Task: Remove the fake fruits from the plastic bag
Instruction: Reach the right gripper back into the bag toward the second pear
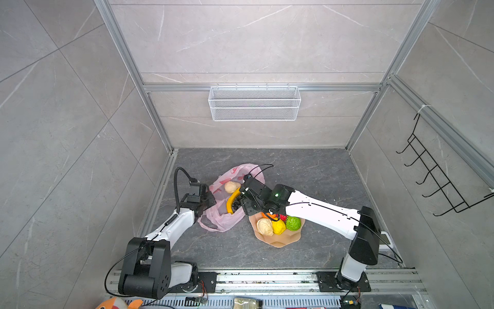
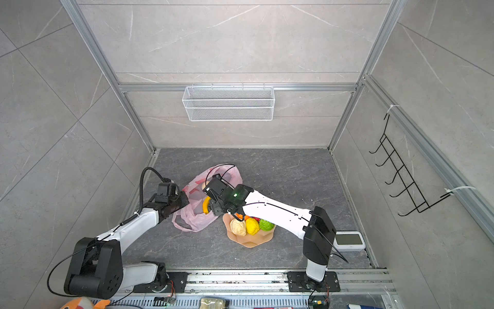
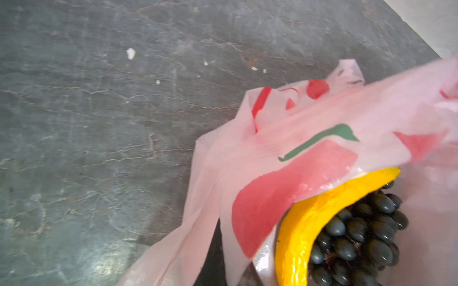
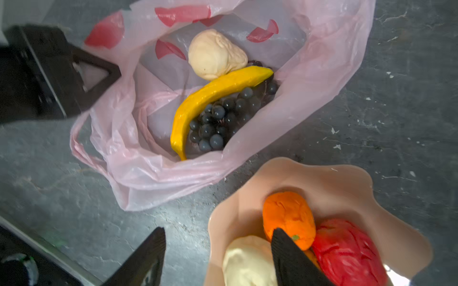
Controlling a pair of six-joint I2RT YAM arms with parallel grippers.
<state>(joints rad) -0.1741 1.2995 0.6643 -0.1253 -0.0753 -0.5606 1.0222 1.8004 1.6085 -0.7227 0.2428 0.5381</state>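
The pink plastic bag (image 1: 222, 222) (image 4: 148, 173) lies open on the dark floor. Inside it rest a beige fruit (image 4: 216, 54), a yellow banana (image 4: 218, 99) (image 3: 309, 222) and a dark grape bunch (image 4: 223, 116) (image 3: 359, 230). My left gripper (image 1: 207, 199) is shut on the bag's left rim, holding the mouth up. My right gripper (image 4: 218, 230) (image 1: 246, 207) hovers open and empty between the bag and the plate. Beside one finger (image 4: 292, 260), on the plate, lie an orange tangerine (image 4: 287, 218), a red berry (image 4: 347, 252) and a beige fruit (image 4: 247, 260). Yellow (image 1: 278, 227) and green (image 1: 293, 223) fruits share the plate.
The peach wavy-edged plate (image 1: 280, 239) sits right of the bag. A white wire basket (image 1: 254, 103) hangs on the back wall and a black hook rack (image 1: 438, 176) on the right wall. A white device (image 2: 348, 239) lies by the right arm's base. An orange plush toy (image 1: 117, 303) pokes in at the front edge.
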